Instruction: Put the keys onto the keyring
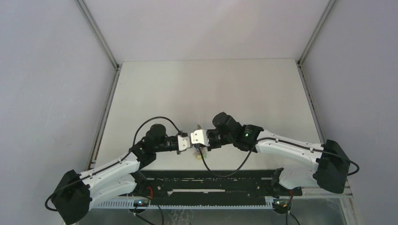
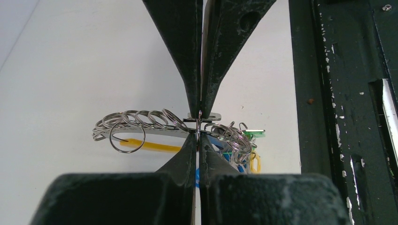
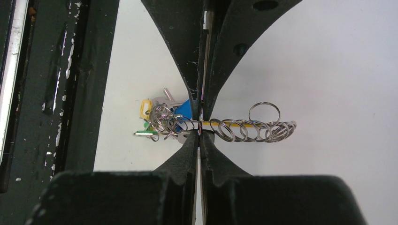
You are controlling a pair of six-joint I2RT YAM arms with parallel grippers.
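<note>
The keyring (image 2: 141, 123) is a row of silvery rings on a flat metal strip with a yellow-orange band (image 1: 200, 156) below and blue and green tags (image 2: 244, 138) at one end. It hangs above the table between both arms. My left gripper (image 2: 199, 124) is shut, pinching a thin ring wire in the middle of the bunch. My right gripper (image 3: 201, 123) is shut on the same bunch (image 3: 253, 129) from the opposite side. A small flat silvery piece with a hole (image 3: 187, 136) sits at the fingertips. No black-headed key of the keys can be made out. In the top view the left gripper (image 1: 189, 144) and the right gripper (image 1: 196, 140) nearly touch.
A black slotted rail (image 1: 211, 183) runs along the table's near edge in front of the grippers, seen also in the left wrist view (image 2: 338, 93) and the right wrist view (image 3: 47, 93). White table (image 1: 211, 89) extends far back between grey walls.
</note>
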